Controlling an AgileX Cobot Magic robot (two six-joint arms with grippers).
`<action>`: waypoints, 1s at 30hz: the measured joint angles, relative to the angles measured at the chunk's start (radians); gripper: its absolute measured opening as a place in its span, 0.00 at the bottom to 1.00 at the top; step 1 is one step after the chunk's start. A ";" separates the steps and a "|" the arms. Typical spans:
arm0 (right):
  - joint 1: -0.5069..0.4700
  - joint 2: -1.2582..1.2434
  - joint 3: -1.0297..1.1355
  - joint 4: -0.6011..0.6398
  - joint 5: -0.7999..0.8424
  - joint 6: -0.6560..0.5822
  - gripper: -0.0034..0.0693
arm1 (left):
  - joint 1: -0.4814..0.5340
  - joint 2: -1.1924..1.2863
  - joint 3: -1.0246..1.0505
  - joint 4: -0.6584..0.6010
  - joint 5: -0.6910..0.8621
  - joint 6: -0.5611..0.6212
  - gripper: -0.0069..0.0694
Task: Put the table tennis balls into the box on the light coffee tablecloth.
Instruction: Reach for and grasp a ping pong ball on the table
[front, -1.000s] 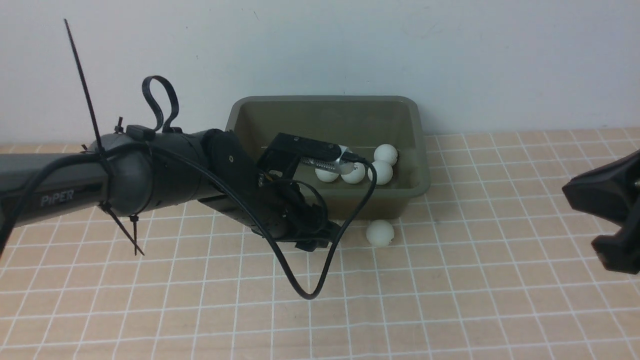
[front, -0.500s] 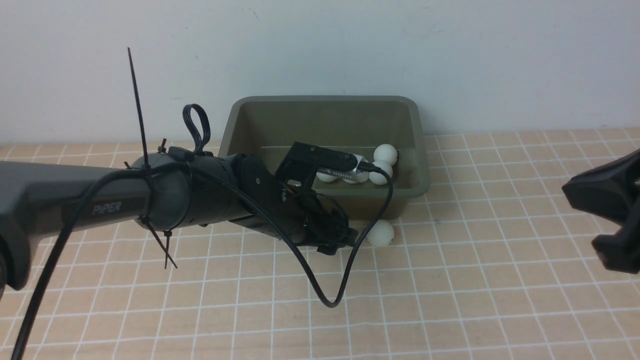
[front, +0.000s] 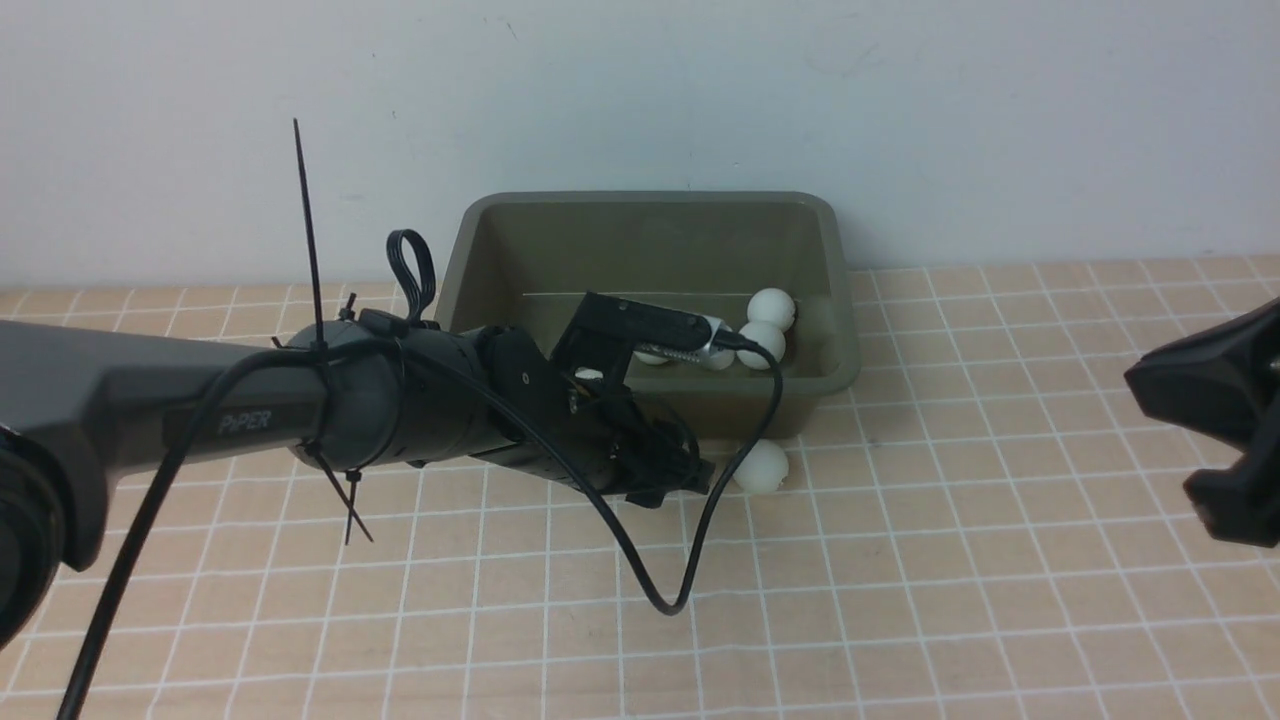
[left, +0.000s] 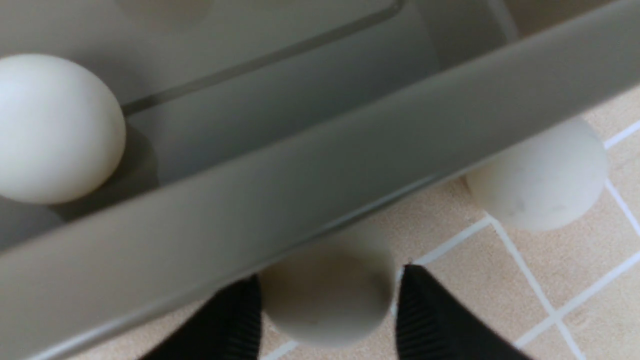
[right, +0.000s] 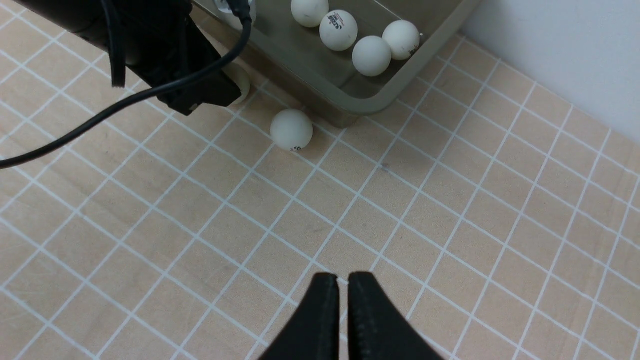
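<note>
Since half second ago, left gripper (left: 330, 275) carried slightly further along box (front: 650, 197) near wall. One ball (left: 327, 305) bracketed between its spread fingers, under rim; actual grip cannot be told. Second ball (front: 760, 467) unmoved on light coffee tablecloth (front: 900, 560), just beside. Other table tennis balls (front: 772, 308) seen inside box. Right gripper (right: 343, 285) unmoved, fingers nearly together, empty

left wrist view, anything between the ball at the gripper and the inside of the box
Yes: the olive-green plastic box's near wall and flared rim. The small white ball between the left gripper's fingers lies outside that wall, its top hidden under the overhanging rim.
</note>
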 joint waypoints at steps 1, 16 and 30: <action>0.000 0.000 0.000 0.000 0.000 0.000 0.08 | 0.000 0.000 0.000 0.000 0.000 0.000 0.43; 0.000 0.000 0.000 -0.022 -0.011 0.000 0.08 | -0.001 -0.021 -0.001 0.002 0.163 0.061 0.01; 0.000 0.000 0.000 -0.034 -0.022 0.000 0.08 | -0.001 -0.041 -0.001 0.000 0.246 0.068 0.02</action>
